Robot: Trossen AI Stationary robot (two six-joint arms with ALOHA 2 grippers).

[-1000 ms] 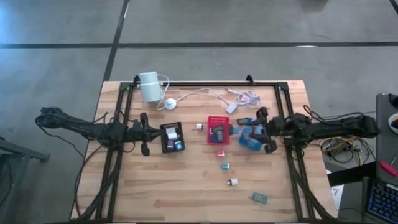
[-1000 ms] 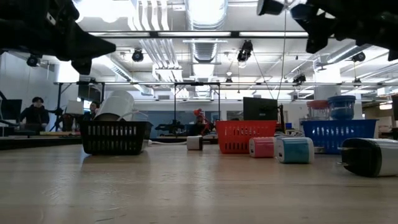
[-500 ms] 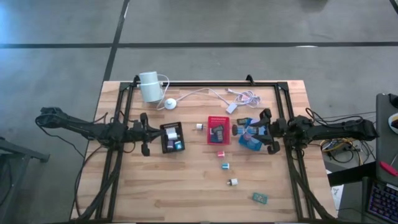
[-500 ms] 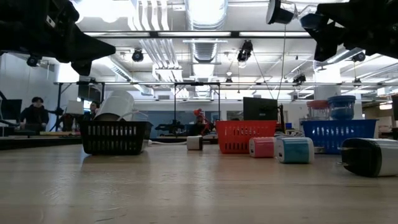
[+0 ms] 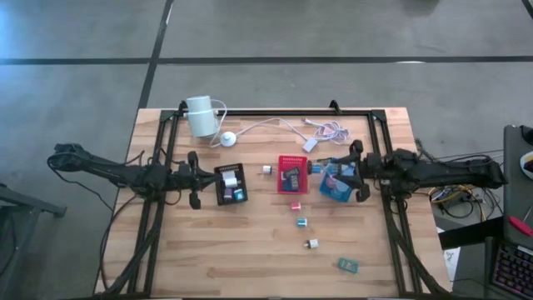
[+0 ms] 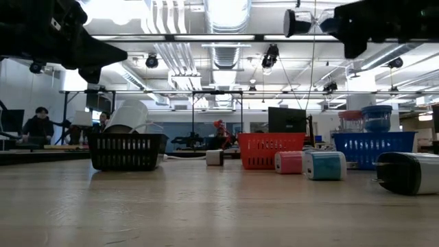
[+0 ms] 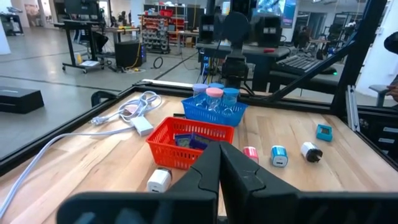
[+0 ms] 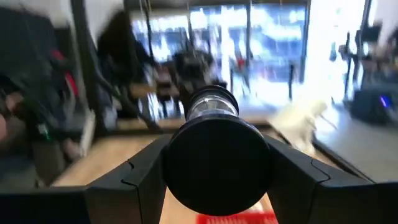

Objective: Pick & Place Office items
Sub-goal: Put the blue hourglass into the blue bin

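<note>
The right end effector is clamped on an hourglass with dark round ends above the blue tray. The hourglass looks hard, smooth and light; hold it by its sides. The left end effector is pressed together, empty, beside the black tray. Small blocky pieces lie on the wooden bench, near the red tray.

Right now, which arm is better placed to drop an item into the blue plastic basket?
Probably the right: its hand hovers above the blue plastic basket, gripping an hourglass with dark round ends; the left hand sits shut beside the black basket.
</note>
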